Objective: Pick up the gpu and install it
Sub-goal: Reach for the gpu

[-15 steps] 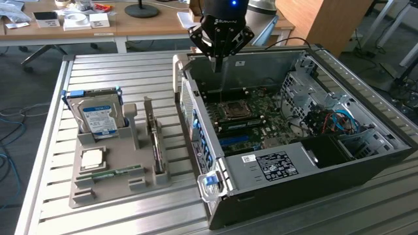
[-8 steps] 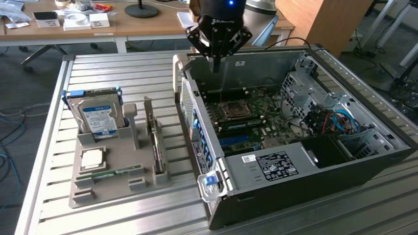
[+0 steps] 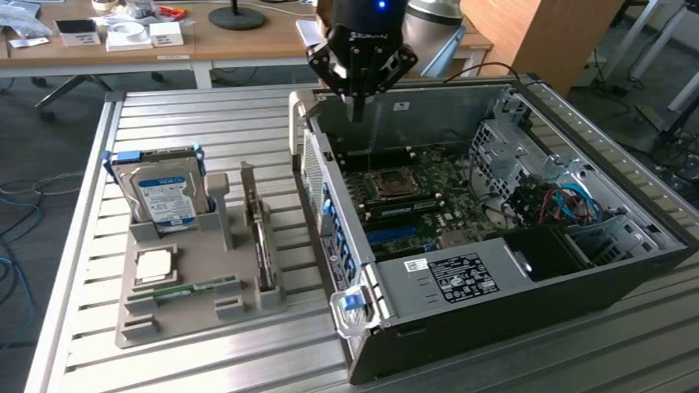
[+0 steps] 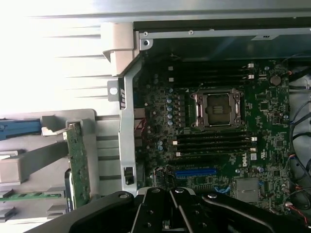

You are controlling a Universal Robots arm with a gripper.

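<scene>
Grey plastic holder tray (image 3: 164,332) sat on the slatted metal table (image 3: 186,115), to the exterior view's left of the open computer case (image 3: 611,270). The gpu (image 3: 260,246) stood on edge in a slot of that tray, on the side nearest the case, untouched and well apart from the gripper. In the wrist view the gpu (image 4: 77,165) showed as a thin green board edge, just beside the case's pale side wall.

The gripper (image 3: 356,105) hung over the far end of the case, above the motherboard (image 3: 437,205). Its black fingers were pressed together to a point with nothing between them. In the wrist view the gripper (image 4: 170,204) sat over the motherboard (image 4: 262,121), near the blue slot (image 4: 196,172). The processor socket (image 4: 217,109) lay further along the board, with black memory slots on both sides.

Other parts in the tray: a hard drive (image 3: 164,196) with a blue-white label stood upright at the far end, a processor chip (image 3: 156,264) lay flat, and a narrow green memory stick (image 3: 196,288) stood on its long edge beside it. The case lay on its side with the lid off. A power supply (image 3: 464,274) with a black-and-white label sat at its near end. A wooden desk (image 3: 251,41) stood behind the table.
</scene>
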